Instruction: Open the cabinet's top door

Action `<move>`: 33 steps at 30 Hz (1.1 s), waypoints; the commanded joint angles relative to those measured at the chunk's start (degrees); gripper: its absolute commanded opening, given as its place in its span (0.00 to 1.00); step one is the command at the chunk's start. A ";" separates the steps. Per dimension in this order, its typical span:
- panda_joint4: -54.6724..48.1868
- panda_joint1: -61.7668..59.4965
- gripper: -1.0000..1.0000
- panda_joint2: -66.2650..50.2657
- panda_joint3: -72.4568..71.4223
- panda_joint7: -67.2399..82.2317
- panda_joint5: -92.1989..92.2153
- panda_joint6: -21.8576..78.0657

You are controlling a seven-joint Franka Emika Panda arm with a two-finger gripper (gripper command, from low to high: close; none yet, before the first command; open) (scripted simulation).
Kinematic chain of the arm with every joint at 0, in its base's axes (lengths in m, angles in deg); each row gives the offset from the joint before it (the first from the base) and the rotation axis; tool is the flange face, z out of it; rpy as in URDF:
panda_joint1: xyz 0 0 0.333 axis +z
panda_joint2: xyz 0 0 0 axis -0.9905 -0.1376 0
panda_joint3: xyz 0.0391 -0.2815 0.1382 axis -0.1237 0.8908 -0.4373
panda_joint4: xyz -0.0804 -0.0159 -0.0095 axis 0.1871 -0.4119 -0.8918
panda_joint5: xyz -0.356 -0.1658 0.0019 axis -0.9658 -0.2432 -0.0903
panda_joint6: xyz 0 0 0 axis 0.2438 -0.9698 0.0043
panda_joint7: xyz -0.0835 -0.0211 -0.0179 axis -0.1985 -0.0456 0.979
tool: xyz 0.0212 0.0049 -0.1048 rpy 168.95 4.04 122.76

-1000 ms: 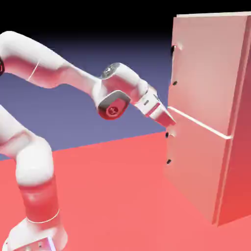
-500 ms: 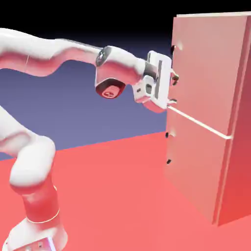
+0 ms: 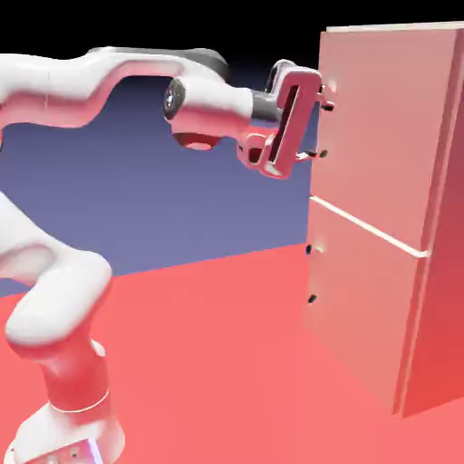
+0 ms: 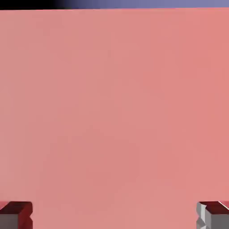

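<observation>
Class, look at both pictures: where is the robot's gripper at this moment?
In the exterior view the gripper is upper right of centre, open, fingers stacked vertically against the top door's left edge, above the lower panel.

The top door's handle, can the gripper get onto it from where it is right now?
Probably yes. The gripper is open right at the top door, its fingers one above the other at that edge, nothing between. The handle itself is hidden behind the hand, and the hand view shows only bare panel.
</observation>
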State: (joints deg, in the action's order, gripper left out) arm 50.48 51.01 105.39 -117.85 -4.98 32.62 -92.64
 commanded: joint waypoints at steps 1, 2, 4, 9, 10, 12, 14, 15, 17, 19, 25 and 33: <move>-0.62 -0.82 0.50 0.22 -0.91 -0.87 2.50 -0.05; -1.23 -1.64 0.50 0.45 -1.82 -1.73 4.99 -0.11; -2.46 -3.28 0.50 0.90 -3.64 -3.46 9.97 -0.21; -5.54 -7.39 0.50 2.02 -8.20 -7.79 22.43 -0.48; -6.16 -8.21 0.50 2.24 -9.11 -8.66 24.93 -0.53; -7.39 -9.85 0.50 2.69 -10.93 -10.39 29.91 -0.64; -8.62 -11.49 0.50 3.13 -12.75 -12.12 34.89 -0.75; -9.24 -12.31 0.50 3.36 -13.66 -12.99 37.39 -0.80; -10.47 -13.96 0.50 3.81 -15.49 -14.72 42.37 -0.91; -11.70 -15.60 0.50 4.25 -17.31 -16.45 47.36 -1.01; -15.40 -20.52 0.50 5.60 -22.77 -21.65 62.31 -1.33; -22.58 -30.82 0.50 3.52 -30.71 -23.42 69.11 -0.63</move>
State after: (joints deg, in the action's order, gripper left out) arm 27.90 20.19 108.91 -148.57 -28.40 101.73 -93.27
